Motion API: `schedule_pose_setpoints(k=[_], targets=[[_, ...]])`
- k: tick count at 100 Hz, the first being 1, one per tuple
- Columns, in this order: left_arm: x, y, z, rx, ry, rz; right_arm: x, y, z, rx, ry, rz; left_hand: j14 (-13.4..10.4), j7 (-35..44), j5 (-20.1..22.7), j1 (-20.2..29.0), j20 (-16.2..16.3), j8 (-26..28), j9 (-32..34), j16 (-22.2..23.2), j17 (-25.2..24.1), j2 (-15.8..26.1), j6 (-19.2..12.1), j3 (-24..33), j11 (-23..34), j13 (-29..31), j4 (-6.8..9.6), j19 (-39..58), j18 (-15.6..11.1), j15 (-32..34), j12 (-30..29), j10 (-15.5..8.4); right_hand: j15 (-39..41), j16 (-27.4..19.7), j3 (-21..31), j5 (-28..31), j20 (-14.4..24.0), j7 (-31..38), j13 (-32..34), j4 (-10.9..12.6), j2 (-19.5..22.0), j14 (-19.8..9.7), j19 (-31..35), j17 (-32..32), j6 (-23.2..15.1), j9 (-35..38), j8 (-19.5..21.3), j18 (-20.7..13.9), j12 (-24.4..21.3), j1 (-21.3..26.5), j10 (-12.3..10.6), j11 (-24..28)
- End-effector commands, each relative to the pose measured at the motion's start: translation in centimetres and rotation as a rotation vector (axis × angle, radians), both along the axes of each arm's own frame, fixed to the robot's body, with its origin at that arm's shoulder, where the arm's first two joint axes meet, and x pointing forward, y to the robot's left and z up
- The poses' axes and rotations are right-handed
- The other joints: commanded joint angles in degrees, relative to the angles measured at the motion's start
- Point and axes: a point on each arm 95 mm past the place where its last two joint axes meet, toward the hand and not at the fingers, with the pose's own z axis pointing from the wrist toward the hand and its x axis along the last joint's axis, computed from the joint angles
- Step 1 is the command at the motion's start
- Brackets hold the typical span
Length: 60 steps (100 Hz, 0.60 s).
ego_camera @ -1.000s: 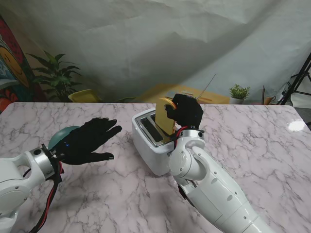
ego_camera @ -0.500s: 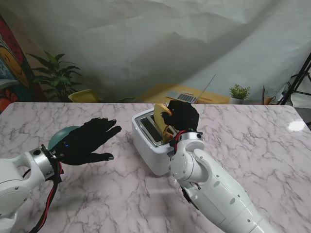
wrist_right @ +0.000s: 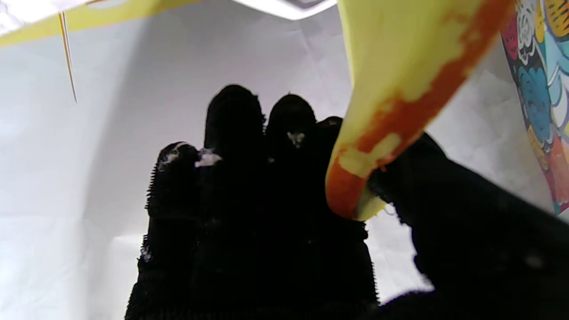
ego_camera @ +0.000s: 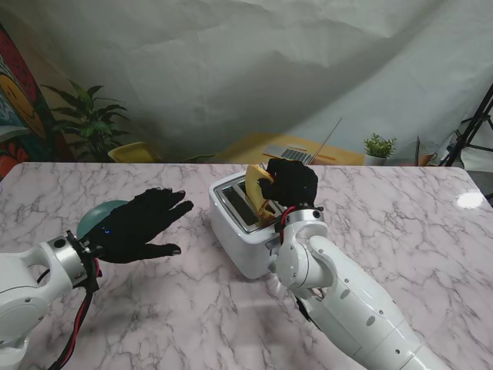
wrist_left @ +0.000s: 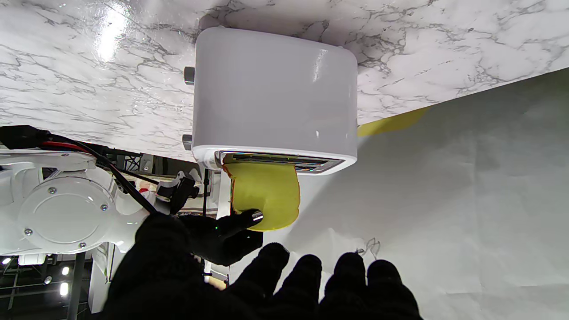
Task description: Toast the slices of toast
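Observation:
A white two-slot toaster (ego_camera: 235,231) stands mid-table, also seen in the left wrist view as the toaster (wrist_left: 275,89). My right hand (ego_camera: 290,185), in a black glove, is shut on a yellow toast slice (ego_camera: 256,189) with an orange-brown crust. The slice's lower part sits in a toaster slot and its top sticks out, as the toast slice (wrist_left: 264,195) in the left wrist view shows. Close up, the toast slice (wrist_right: 400,89) is pinched between thumb and fingers. My left hand (ego_camera: 139,223) hovers open to the toaster's left, fingers spread, holding nothing.
A teal bowl-like object (ego_camera: 96,217) lies on the marble table (ego_camera: 400,231) partly under my left hand. A white backdrop hangs behind. A small potted plant (ego_camera: 378,146) and a leafy plant (ego_camera: 88,119) stand beyond the far edge.
My right hand has lowered the toast slice farther into the toaster slot, so less of it stands above the toaster. The left hand has hardly moved.

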Motion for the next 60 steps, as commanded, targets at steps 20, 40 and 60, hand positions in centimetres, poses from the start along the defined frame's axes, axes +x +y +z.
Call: schedule_pose_setpoints(k=[20,40,60], targets=[[0.1,-0.2,-0.4,0.009,0.017,-0.006,0.4,0.1,1.2,-0.005,-0.043,0.010,-0.2,0.1,-0.2,0.0,0.7,-0.5,-1.3,-0.2,0.1,3.7,0.8,-0.3,-0.4,-1.9,0.38,-2.4,-2.5,-0.1,0.8,-0.7,-3.2,-0.7,3.8,-2.0,1.5,2.6,0.9,3.9,0.6,-1.9,-0.2,-1.2,-12.3,-0.5,2.0,-0.6,0.7,2.6,-2.0,0.4],[0.1,-0.2,-0.5,0.010,0.018,-0.008,0.4,0.6,2.2,0.008,-0.075,0.028,-0.1,0.1,-0.2,0.1,0.7,-0.5,-1.3,-0.2,0.0,3.7,0.8,-0.3,-0.4,-1.9,0.38,-2.4,-2.5,-0.1,0.8,-0.7,-2.9,-0.2,4.3,-2.1,1.7,2.9,1.0,3.7,0.6,-2.2,-0.2,-1.1,-12.9,-0.5,2.4,-1.0,1.1,2.2,-2.2,0.9],[0.2,-0.3,-0.6,0.007,0.019,-0.008,0.4,0.7,2.8,0.005,-0.100,0.039,-0.2,0.1,-0.2,0.1,0.7,-0.5,-1.3,-0.3,0.1,3.8,0.8,-0.3,-0.5,-1.9,0.38,-2.5,-2.6,-0.1,0.8,-0.7,-3.0,0.0,4.4,-2.2,1.8,2.9,1.0,3.6,0.6,-2.5,-0.1,-1.0,-13.3,-0.5,2.6,-1.1,1.2,2.0,-2.4,0.9]])
